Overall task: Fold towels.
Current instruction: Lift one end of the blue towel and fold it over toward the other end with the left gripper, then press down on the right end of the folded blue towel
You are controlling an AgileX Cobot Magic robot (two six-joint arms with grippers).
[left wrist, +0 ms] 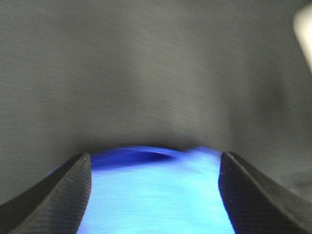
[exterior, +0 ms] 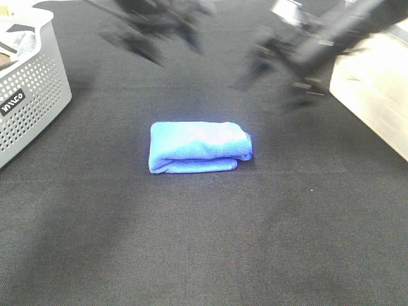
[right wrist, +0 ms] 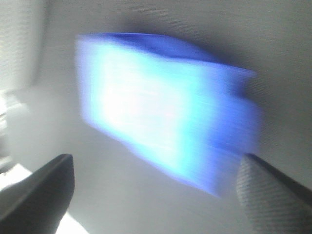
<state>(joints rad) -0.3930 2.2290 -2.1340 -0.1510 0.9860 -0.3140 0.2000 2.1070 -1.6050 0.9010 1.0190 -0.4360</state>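
- Towel [exterior: 199,147], royal blue, lies folded into a compact thick rectangle near the middle of the dark cloth-covered table [exterior: 204,255], its layered edges showing along the near side and at the 3 o'clock end.
- Handling, as a judgement: soft, light and limp microfibre, not fragile, and not slippery against fabric; the stacked layers would slide over one another and sag if lifted by one corner. A pinch taking all layers together at an end, or at two corners at once, looks the safest hold.
- Left gripper [exterior: 150,29] is a motion-blurred dark shape at about 11 o'clock from the towel in the high view, well apart from it and above the table. Its wrist view shows the two fingers [left wrist: 58,200] spread wide with the towel [left wrist: 156,190] seen between them and nothing grasped.
- Right gripper [exterior: 280,64] is blurred at about 1 o'clock from the towel, also clear of it. Its wrist view shows the fingers [right wrist: 39,195] parted, empty, and the towel [right wrist: 161,117] lying beyond them, apart from both tips.
- Basket [exterior: 29,95], grey and perforated, stands at the towel's 10 o'clock, well apart; a pale box-like object [exterior: 376,89] sits at about 2 o'clock.
- Blur on both arms leaves their exact height over the table unclear.
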